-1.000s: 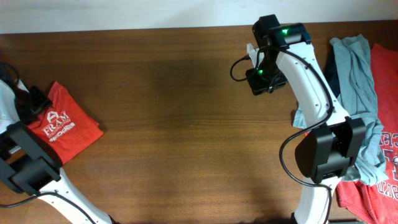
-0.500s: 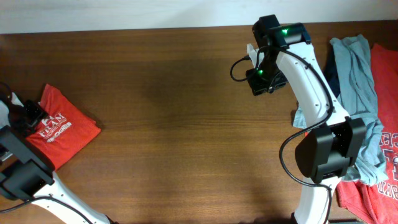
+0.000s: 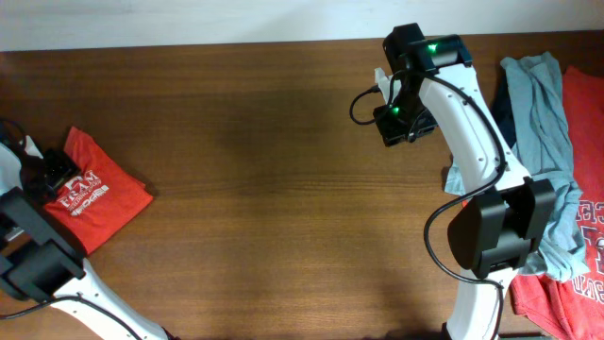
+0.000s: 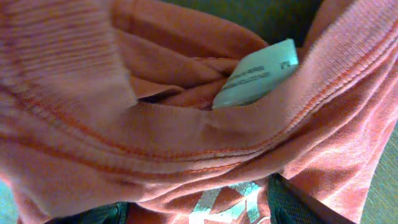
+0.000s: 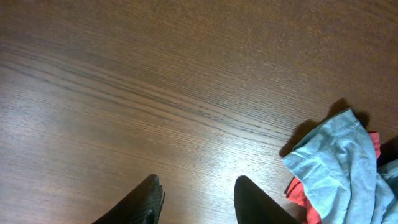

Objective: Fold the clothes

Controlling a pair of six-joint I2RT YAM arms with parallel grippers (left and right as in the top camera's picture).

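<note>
Your left hand (image 3: 55, 173) is buried in the red shirt (image 3: 102, 192) at the left edge, can't tell its grip, while your right hand (image 5: 198, 190) hangs apart over the tabletop (image 3: 236, 189) beside the right-side pile (image 3: 547, 142).

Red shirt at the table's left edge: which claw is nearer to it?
Left. The left claw is at the edge of the red shirt; the right claw hangs over bare wood far across the table.

White print on the folded orange-red T-shirt (image 3: 113, 189) is read only roughly as "FRAM". Print on the second orange-red T-shirt (image 3: 587, 142) is cut off. The neck label (image 4: 255, 74) is blurred and unreadable.
</note>
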